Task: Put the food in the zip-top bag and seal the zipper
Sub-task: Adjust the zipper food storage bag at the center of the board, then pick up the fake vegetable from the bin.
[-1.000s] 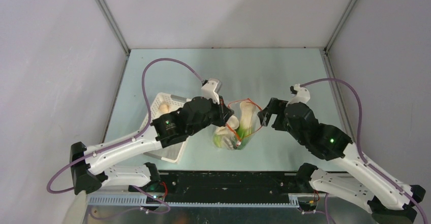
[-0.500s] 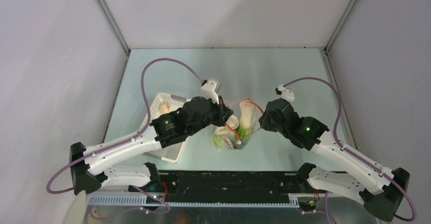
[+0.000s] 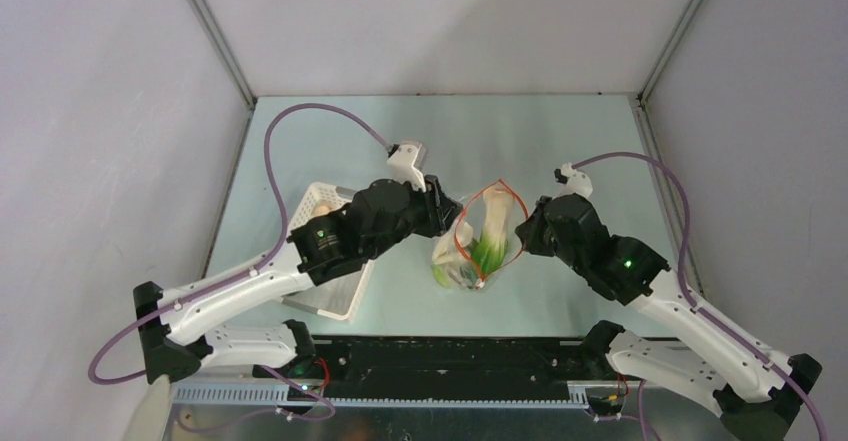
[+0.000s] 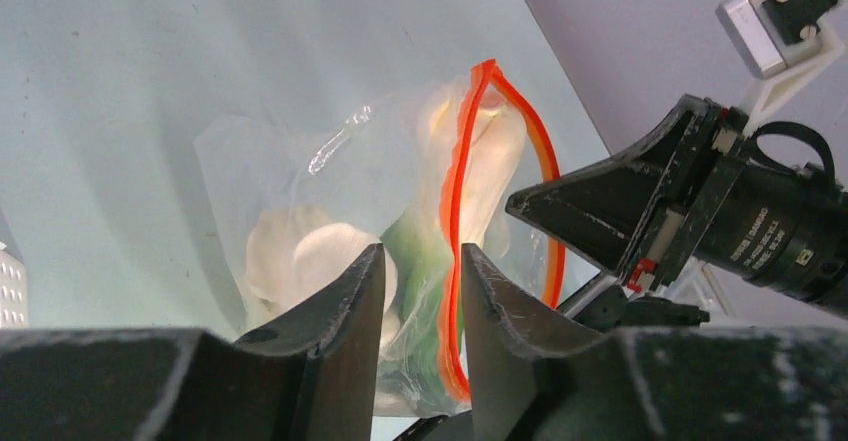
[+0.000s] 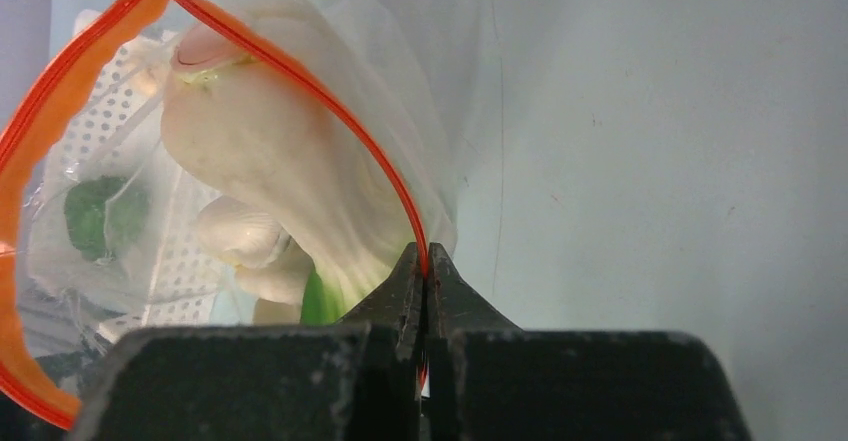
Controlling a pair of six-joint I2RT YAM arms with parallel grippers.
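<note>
Between the right gripper's (image 5: 425, 259) tightly pinched fingers sits the thin red-orange zipper strip (image 5: 300, 76) of the clear crinkly plastic bag (image 4: 260, 161). Whether the nearly closed left gripper (image 4: 418, 256) holds it is unclear. Pale green table (image 5: 650, 161) spreads beyond.

white arm links (image 3: 240, 286), black joint housings (image 3: 370, 223), purple cables (image 3: 300, 121), green indicator lights (image 3: 627, 264)

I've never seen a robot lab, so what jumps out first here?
A clear crinkly plastic bag with a red-orange zipper strip is held at the table's middle, stuffed with white-stalked, green-leaved bok choy and small white mushrooms. The right gripper pinches that strip tight, while the left gripper sits at the bag's opposite side. A white perforated plastic basket lies to the left.
</note>
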